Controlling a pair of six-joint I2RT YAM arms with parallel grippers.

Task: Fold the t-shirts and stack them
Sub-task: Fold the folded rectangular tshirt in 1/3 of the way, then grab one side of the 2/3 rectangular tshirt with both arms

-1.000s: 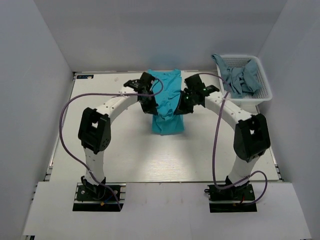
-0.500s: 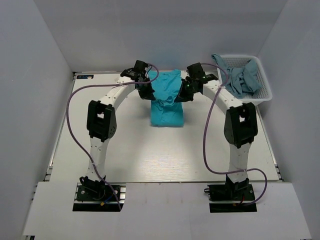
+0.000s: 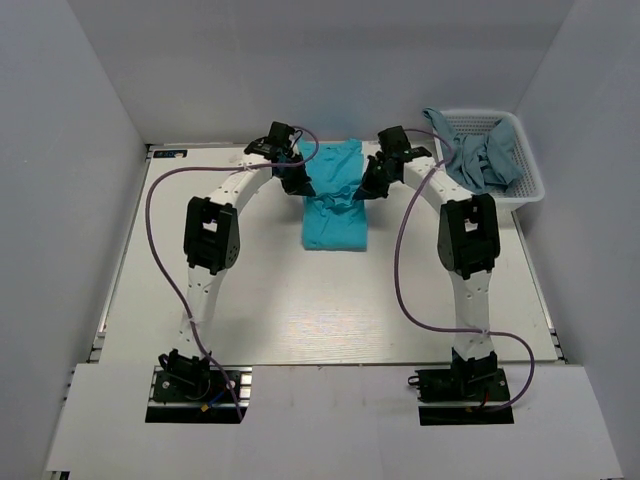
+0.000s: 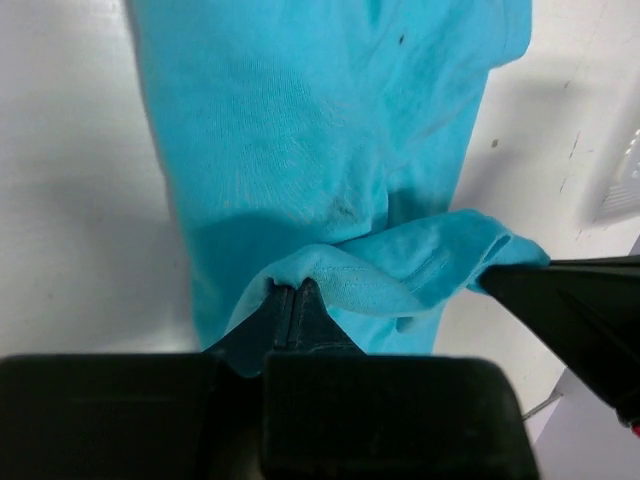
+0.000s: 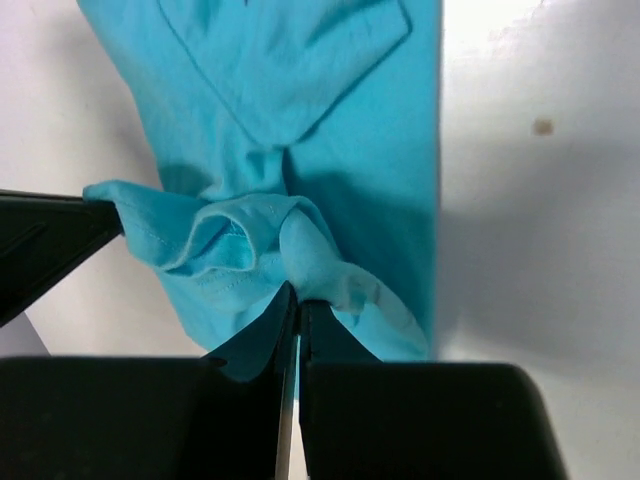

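Observation:
A bright turquoise t-shirt (image 3: pixel 334 200) lies lengthwise at the table's far middle. My left gripper (image 3: pixel 304 188) is shut on a lifted edge of it (image 4: pixel 330 275) on the left side. On the shirt's right side my right gripper (image 3: pixel 358 192) is shut on a bunched fold (image 5: pixel 305 250). The stretch between the two grips hangs slack above the flat part (image 4: pixel 300 110). Duller grey-blue t-shirts (image 3: pixel 480 157) lie heaped in the white basket (image 3: pixel 530 182) at the far right.
The basket stands against the right wall at the table's far right corner. Grey walls close in the back and both sides. Purple cables loop out from both arms over the table (image 3: pixel 280 300).
Both grippers have carried the turquoise shirt's near end toward the far edge, so the shirt's near edge has drawn back. Both arms now stretch out straighter.

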